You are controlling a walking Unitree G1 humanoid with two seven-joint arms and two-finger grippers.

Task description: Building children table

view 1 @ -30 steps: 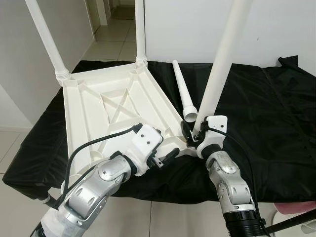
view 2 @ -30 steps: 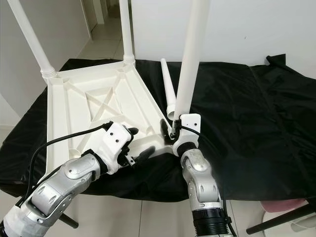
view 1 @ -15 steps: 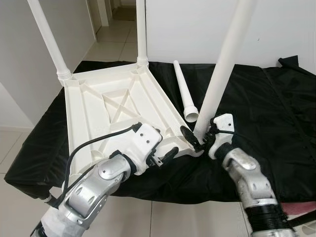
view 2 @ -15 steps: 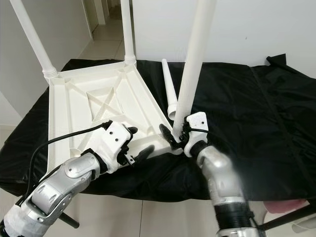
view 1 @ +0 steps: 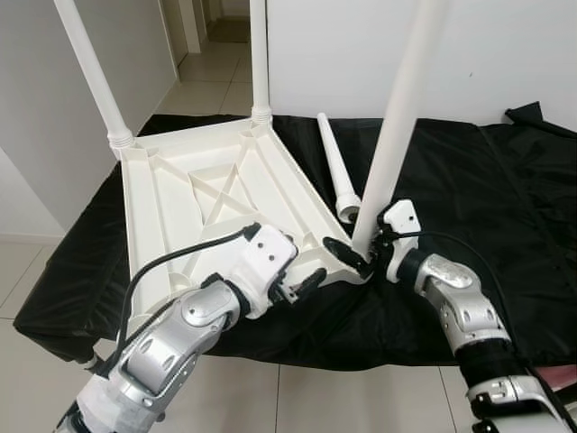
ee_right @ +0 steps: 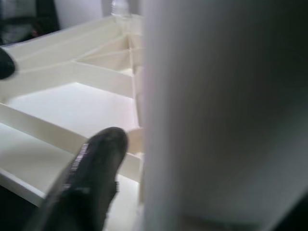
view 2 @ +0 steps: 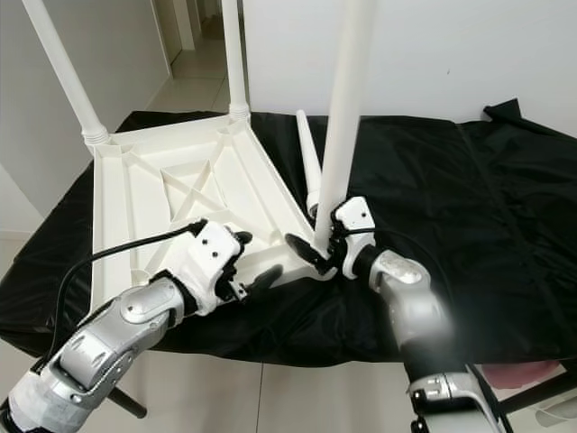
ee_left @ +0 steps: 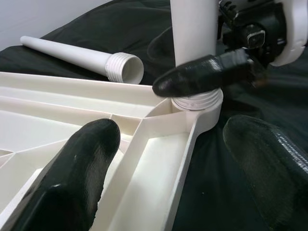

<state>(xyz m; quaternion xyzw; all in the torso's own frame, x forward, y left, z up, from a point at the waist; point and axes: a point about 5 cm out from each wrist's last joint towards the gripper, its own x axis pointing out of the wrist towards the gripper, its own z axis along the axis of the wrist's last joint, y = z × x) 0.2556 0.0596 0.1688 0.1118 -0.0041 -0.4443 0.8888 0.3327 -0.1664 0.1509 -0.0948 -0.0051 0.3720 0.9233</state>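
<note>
A white plastic tabletop (view 1: 171, 198) lies upside down on a black cloth. Two white legs (view 1: 90, 72) (view 1: 260, 54) stand in its far corners. My right gripper (view 1: 362, 250) is open around the base of a third leg (view 1: 397, 117), which stands in the near right corner socket (ee_left: 197, 103) with its threaded collar at the rim. My left gripper (view 1: 305, 281) is open just left of that corner, its fingers (ee_left: 82, 178) on either side of the tabletop's near rim. A fourth leg (view 1: 334, 171) lies loose on the cloth behind the corner.
The black cloth (view 1: 505, 180) covers a low surface whose front edge runs just under my arms. A white wall stands behind it, and a tiled hallway opens at the far left. A pink object (view 1: 563, 374) sits on the floor at the lower right.
My right forearm has swung out to the right and the gripper has turned around the leg's base, open and not gripping it. The leg stands slightly more upright. The left arm has not moved.
</note>
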